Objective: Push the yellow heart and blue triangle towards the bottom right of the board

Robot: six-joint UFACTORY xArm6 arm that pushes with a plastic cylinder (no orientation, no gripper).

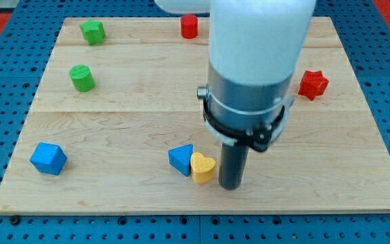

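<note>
Sitting just right of yellow heart (203,167): my tip (231,186)

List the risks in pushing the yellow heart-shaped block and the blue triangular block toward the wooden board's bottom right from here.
1. My tip sits just right of the yellow heart-shaped block, on the goal side; pushing now would likely drive it left.
2. The blue triangular block touches the heart's left; an off-centre push could split them.
3. Both lie near the wooden board's bottom edge and could slide off.
</note>
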